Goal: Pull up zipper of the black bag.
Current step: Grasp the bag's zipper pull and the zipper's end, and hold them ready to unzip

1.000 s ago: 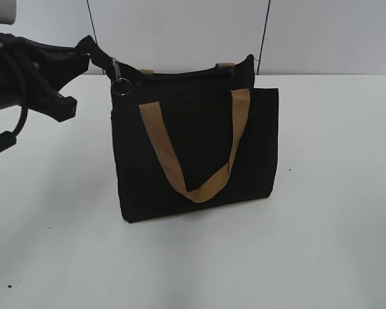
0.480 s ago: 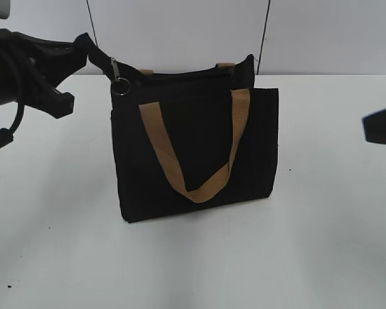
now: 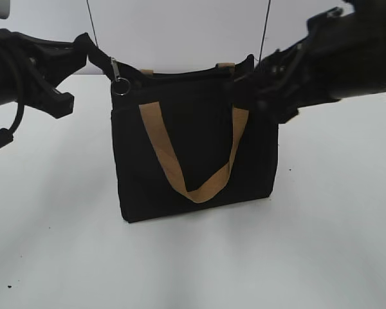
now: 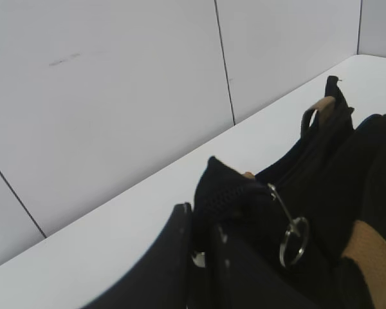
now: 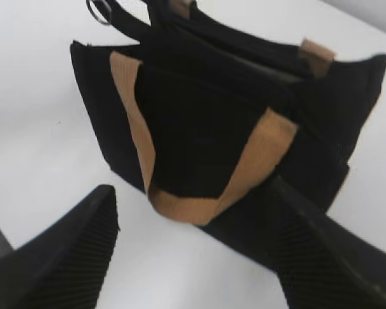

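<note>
At left corner, zipper (image 3: 119, 78) hangs ring-down (left fingers (image 4: 180, 257) pinch bag (image 3: 199, 161); right fingers (image 5: 77, 257) spread).

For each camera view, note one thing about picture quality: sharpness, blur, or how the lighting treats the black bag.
Exterior view: the black bag reads as a near-featureless dark mass, and the right claw is smeared by blur. Left wrist view: the zipper ring is fairly crisp, while the left claw in the foreground is soft. Right wrist view: soft overall, with the claw's fingers just blurred dark shapes.
</note>
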Controlling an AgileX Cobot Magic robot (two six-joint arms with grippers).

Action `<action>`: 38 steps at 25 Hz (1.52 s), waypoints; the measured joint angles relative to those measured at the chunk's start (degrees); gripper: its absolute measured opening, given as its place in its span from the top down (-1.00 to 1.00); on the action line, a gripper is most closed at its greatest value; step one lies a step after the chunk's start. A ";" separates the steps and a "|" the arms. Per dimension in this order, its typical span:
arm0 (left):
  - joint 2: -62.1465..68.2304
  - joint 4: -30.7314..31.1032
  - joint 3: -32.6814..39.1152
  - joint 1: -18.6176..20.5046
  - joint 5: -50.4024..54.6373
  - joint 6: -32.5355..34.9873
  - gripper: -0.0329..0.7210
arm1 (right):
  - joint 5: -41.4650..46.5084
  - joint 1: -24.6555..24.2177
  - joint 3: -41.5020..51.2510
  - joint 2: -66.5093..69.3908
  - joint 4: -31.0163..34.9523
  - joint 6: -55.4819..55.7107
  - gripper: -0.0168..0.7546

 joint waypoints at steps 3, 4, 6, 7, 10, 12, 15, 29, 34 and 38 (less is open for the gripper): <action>0.00 0.00 0.00 0.00 0.00 0.00 0.83 | -8.48 3.41 0.00 4.31 0.00 -1.47 -0.46; 0.00 0.00 0.00 0.00 0.00 0.00 0.83 | -11.10 4.49 -0.04 5.73 0.00 -1.85 -0.46; 0.00 0.00 0.00 0.00 0.00 0.00 0.83 | -15.83 6.39 -0.04 8.14 0.00 -2.40 -0.46; 0.00 0.00 0.00 0.00 0.00 0.00 0.83 | -17.48 7.46 -0.04 9.22 0.00 -2.80 -0.46; 0.00 0.00 0.00 0.00 0.00 0.00 0.83 | -22.50 10.39 -0.04 11.73 0.07 -4.30 -0.46; 0.00 0.00 0.00 0.00 0.00 0.00 0.83 | -25.19 11.83 -0.04 13.45 0.49 -5.11 -0.46; 0.00 0.00 0.00 0.00 0.00 0.00 0.83 | -28.32 12.84 -0.20 15.93 0.42 -5.48 -0.46; 0.00 0.00 0.00 0.00 0.02 -0.05 0.83 | -16.63 12.91 -16.37 28.27 -0.05 -5.64 -0.03; 0.00 0.00 0.00 0.00 0.02 -0.05 0.83 | -15.79 12.91 -17.87 29.50 -0.05 -5.70 0.04; 0.00 0.00 0.00 0.00 0.02 -0.05 0.83 | -15.68 12.91 -19.77 30.71 -0.05 -5.76 0.17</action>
